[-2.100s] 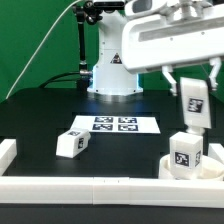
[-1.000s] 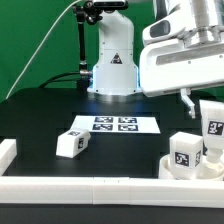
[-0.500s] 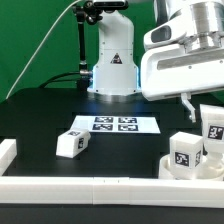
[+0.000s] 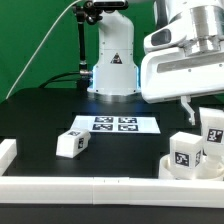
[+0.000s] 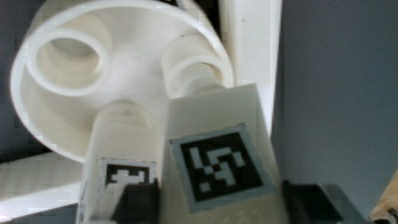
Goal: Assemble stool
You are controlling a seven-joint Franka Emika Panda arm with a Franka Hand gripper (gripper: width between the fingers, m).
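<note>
My gripper (image 4: 208, 113) has its jaws clamped on a tagged white stool leg (image 4: 213, 128), parted only by its width. Below the jaws lies the round seat (image 5: 125, 85). A second leg (image 4: 184, 152) stands upright in it, just beside mine.

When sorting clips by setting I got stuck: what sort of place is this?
Likely a robotics lab bench: a green backdrop, a black table edged by white border rails, and a marker board printed with square tags.
</note>
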